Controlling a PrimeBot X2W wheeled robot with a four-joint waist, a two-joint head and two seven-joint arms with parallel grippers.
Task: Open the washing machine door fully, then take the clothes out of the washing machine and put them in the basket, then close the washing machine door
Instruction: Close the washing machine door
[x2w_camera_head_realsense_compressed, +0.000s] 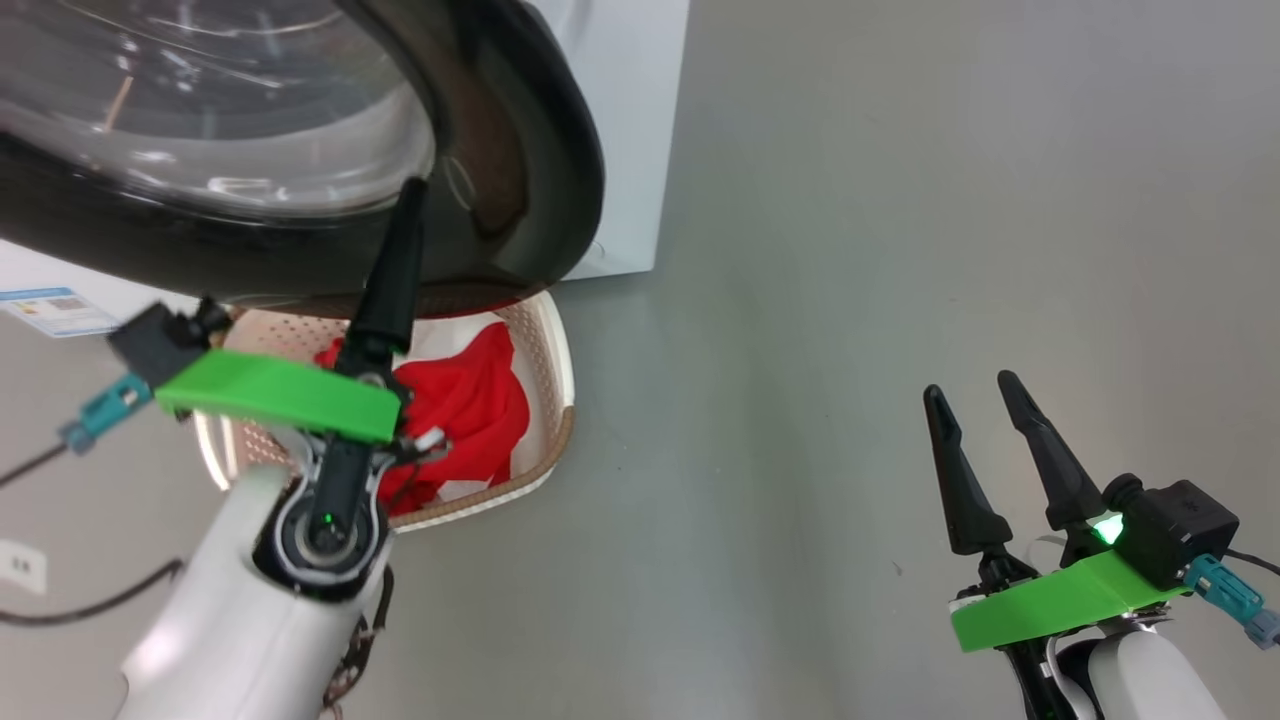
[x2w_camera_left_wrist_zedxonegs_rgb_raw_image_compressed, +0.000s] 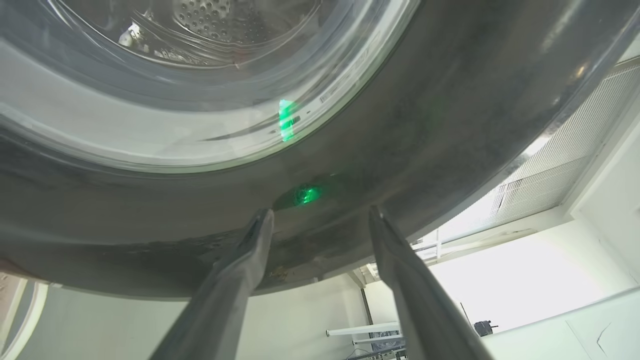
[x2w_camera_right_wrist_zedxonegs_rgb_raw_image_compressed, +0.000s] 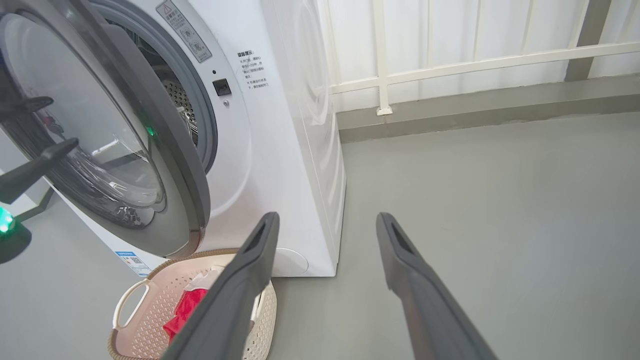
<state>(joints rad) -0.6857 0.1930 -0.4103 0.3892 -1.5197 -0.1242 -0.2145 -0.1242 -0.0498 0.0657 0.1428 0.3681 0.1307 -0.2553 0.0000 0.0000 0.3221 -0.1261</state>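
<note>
Washing machine door (x2w_camera_head_realsense_compressed: 520, 170): partly open, swung out from the front of the washing machine (x2w_camera_right_wrist_zedxonegs_rgb_raw_image_compressed: 280, 150) with a clear gap at the latch side. The steel drum (x2w_camera_right_wrist_zedxonegs_rgb_raw_image_compressed: 176, 100) and grey seal (x2w_camera_right_wrist_zedxonegs_rgb_raw_image_compressed: 202, 95) show through that gap in the right wrist view. The glass bowl bulges from the inner face of the door, and the wide black rim surrounds it.

Left gripper (x2w_camera_left_wrist_zedxonegs_rgb_raw_image_compressed: 321, 214): jaws spread wide, nothing between them. Both fingers point up at the lower black rim of the door, just below the glass. The tips sit very close to the glossy surface; whether they touch it cannot be told. A green light reflects on the rim between the two tips. In the head view one dark finger rises in front of the rim, above the basket.

Basket (x2w_camera_head_realsense_compressed: 560, 350): on the grey floor (x2w_camera_head_realsense_compressed: 850, 300), right in front of the machine and partly beneath the lower edge of the door. Cream perforated walls, brown rim, a side handle toward the camera in the right wrist view.

Clothes (x2w_camera_head_realsense_compressed: 470, 400): red bundle lying inside the basket, with a little white fabric showing at its edge. The left wrist hardware covers part of it in the head view.

Right gripper (x2w_camera_head_realsense_compressed: 970, 388): jaws apart, empty, held over bare floor well to the right of the basket and machine.

Blue label (x2w_camera_head_realsense_compressed: 55, 310): on the machine front, low down, beside the door.
</note>
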